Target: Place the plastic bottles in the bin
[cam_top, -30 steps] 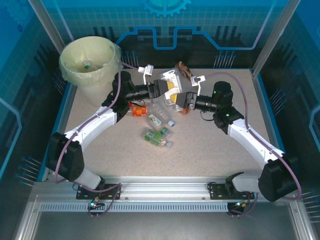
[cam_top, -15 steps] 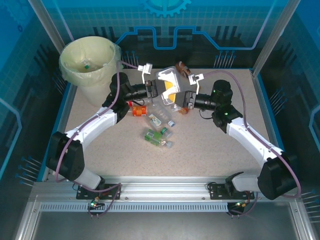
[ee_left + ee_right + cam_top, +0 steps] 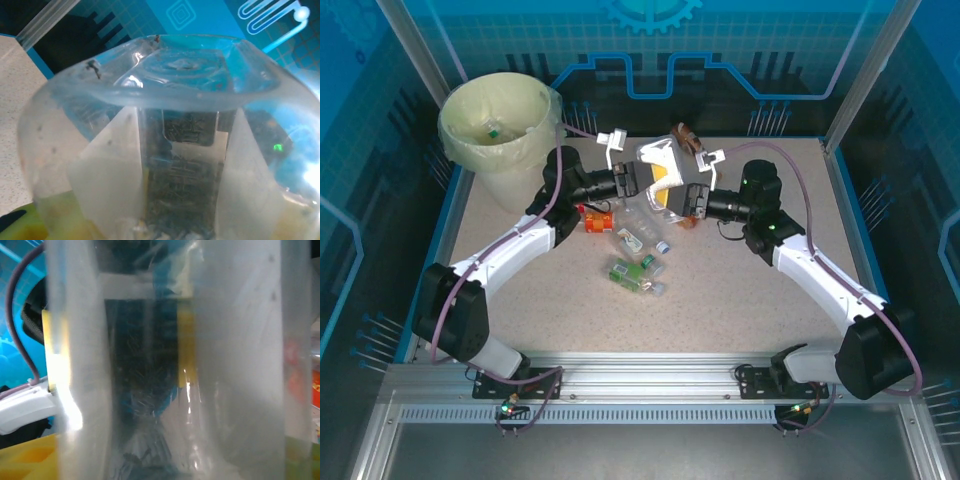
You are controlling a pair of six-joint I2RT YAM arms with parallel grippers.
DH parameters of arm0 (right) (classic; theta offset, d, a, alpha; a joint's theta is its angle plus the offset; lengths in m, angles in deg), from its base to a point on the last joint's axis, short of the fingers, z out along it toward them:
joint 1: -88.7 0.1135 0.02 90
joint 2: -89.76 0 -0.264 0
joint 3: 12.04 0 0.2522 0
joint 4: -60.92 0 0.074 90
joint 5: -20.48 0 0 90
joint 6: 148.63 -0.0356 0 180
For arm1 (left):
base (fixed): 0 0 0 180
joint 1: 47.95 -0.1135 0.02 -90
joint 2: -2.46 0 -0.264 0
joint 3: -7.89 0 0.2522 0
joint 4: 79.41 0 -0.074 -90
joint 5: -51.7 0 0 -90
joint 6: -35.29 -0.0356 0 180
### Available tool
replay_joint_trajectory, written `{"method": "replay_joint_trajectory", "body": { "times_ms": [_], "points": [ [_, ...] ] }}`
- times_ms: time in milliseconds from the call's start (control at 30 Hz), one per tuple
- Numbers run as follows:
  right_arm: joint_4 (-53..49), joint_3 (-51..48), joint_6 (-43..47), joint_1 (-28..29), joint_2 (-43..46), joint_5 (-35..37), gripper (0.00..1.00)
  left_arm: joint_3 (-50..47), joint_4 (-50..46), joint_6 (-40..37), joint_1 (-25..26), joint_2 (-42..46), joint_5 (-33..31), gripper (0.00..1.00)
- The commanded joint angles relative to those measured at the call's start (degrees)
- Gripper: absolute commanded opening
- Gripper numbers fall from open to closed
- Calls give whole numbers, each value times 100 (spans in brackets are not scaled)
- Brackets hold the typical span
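Clamps a clear bottle (image 3: 660, 172) in the left gripper (image 3: 645, 178), raised above the middle of the table (image 3: 750, 290). Shows, in the left wrist view, that bottle's (image 3: 170, 85) base close to the lens, with the pale fingers (image 3: 107, 170) pressed against its two sides. Differs here from a second earlier, when set wider around the same bottle. Meets the right gripper (image 3: 680, 190) at the bottle's other end. Cannot tell whether it is clenched or let go there, either from above or from the blurred close-up of the bottle (image 3: 235, 365) in the right wrist view. Keeps almost the same spot as a second ago.

Leaves below, on the table just in front of the grippers, a loose heap of plastic bottles. Has an orange-labelled one (image 3: 596, 222) by the left forearm, clear ones (image 3: 638, 240) in the middle and green-labelled ones (image 3: 628, 272) nearest the arm bases, all lying as before. Finds the bin (image 3: 510, 175) at the far left corner, well apart from the held bottle. Lined with a yellowish bag, with one green-capped bottle (image 3: 493, 131) lying inside.
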Motion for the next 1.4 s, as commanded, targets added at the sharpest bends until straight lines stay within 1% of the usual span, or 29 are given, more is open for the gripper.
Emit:
{"method": "replay_joint_trajectory", "body": {
  "times_ms": [0,67,100,133,200,267,367,433,533,667,833,933,1000,1067,1167,1267,1367],
  "points": [
    [-578,131,427,4,269,489,83,25,-889,-695,31,312,-691,46],
    [-979,110,645,-19,429,956,89,120,-1710,-1101,31,520,-1360,45],
    [-1148,79,741,-35,510,1209,96,171,-2125,-1312,30,604,-1722,45],
    [-1302,57,821,-38,580,1440,100,210,-2427,-1464,31,699,-2082,45],
    [-1531,-55,937,-49,756,2032,100,319,-3055,-1754,31,868,-2819,44],
    [-1740,-151,998,-57,902,2574,100,452,-3565,-2004,31,982,-3427,44],
    [-2022,-238,1051,-58,1058,3229,100,782,-4232,-2423,24,1066,-4452,47],
    [-2179,-259,1062,-58,1129,3520,100,1066,-4513,-2754,-3,1067,-5016,46],
    [-2288,-315,1037,-58,1247,3871,100,1427,-4593,-3276,-54,1067,-5535,47],
    [-2334,-371,1077,-61,1348,4034,100,1957,-4615,-3869,-211,1004,-6335,47],
    [-2491,-332,1132,-60,1363,4017,100,2398,-4496,-4203,-734,854,-6683,47],
    [-2662,-253,1192,-62,1372,3999,100,2697,-4391,-4342,-1250,694,-6747,47],
    [-2700,-248,1236,-61,1394,3978,100,3038,-4421,-4364,-1641,484,-6692,47],
    [-2723,-270,1263,-54,1431,3979,100,3388,-4463,-4478,-1914,226,-6656,48],
    [-2726,-293,1290,-69,1468,3973,100,3886,-4611,-4619,-2209,-244,-6482,49],
    [-2774,-272,1340,-71,1487,3922,100,4305,-4741,-4755,-2417,-750,-6162,50],
    [-2937,-154,1452,-67,1471,3822,100,4854,-5121,-4750,-2653,-1282,-5543,51]
  ]
}}
